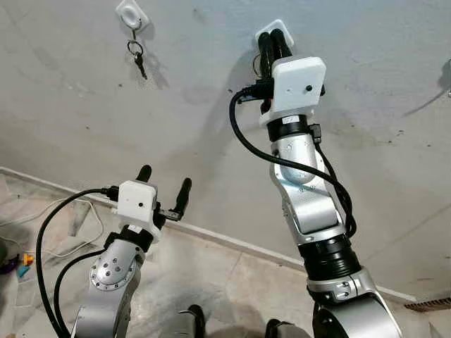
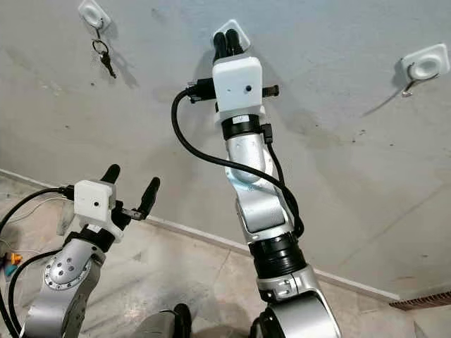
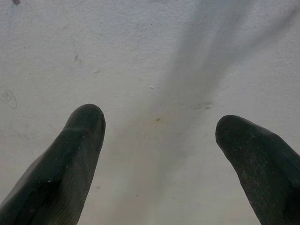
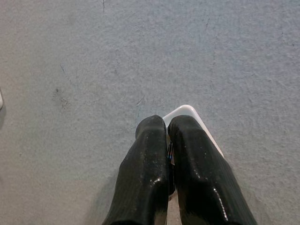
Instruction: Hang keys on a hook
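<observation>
My right arm is raised to the grey wall, and its gripper presses against the middle white hook plate. Its fingers are shut, with a thin sliver of the keys pinched between them. The hook itself is hidden behind the fingers. A second set of keys hangs from the left hook plate. On the right, a third hook plate carries only its bare metal hook. My left gripper is held low, open, facing bare wall.
A white baseboard runs along the foot of the wall above a tiled floor. White cables and small coloured items lie on the floor at the left. My feet show at the bottom.
</observation>
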### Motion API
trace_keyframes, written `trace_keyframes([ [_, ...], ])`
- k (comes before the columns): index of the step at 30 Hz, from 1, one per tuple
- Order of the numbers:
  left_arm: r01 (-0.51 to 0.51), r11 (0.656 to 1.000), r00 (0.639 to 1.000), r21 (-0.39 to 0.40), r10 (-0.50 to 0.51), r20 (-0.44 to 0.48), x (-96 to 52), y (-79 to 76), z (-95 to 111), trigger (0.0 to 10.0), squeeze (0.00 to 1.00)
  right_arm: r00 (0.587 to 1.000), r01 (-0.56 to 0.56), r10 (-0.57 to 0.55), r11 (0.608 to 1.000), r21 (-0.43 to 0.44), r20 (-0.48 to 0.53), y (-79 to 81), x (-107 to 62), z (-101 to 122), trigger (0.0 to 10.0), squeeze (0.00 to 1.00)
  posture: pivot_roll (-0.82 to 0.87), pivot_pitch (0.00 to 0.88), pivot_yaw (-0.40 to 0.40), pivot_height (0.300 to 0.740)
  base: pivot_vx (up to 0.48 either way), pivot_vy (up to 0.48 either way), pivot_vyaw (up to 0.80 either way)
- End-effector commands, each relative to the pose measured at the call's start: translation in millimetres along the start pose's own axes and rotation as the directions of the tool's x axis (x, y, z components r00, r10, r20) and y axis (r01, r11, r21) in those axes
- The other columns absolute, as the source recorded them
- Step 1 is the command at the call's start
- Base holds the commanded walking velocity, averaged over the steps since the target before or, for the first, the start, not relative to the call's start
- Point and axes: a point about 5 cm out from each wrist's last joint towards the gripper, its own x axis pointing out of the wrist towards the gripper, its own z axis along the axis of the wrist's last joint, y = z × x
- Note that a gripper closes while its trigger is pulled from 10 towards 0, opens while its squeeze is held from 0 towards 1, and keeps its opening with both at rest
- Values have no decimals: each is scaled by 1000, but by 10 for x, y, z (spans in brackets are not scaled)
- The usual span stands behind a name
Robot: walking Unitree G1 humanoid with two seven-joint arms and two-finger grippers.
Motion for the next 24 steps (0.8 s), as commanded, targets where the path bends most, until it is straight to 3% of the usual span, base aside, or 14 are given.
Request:
trace_keyframes([
  [1,4,1000,1000,-6,-4,-26,-20,-4,-48,10000,0,995,96,-96,995,0,10,-221,43,42,10000,0,63,221,62,740,0,0,0],
  [5,3,1000,1000,-6,-4,-25,-19,-2,-49,10000,0,996,80,-80,997,0,29,-213,38,96,10000,0,65,220,62,740,0,0,0],
  [14,2,1000,1000,-7,-2,-29,-28,7,-57,10000,0,1000,-20,20,1000,3,-7,-192,-152,16,10000,0,57,223,66,740,0,0,0],
  [24,18,1000,999,-7,-18,-26,6,-7,-56,10000,0,1000,0,1,1000,-26,21,-227,-63,75,10000,0,52,214,70,740,0,0,0],
])
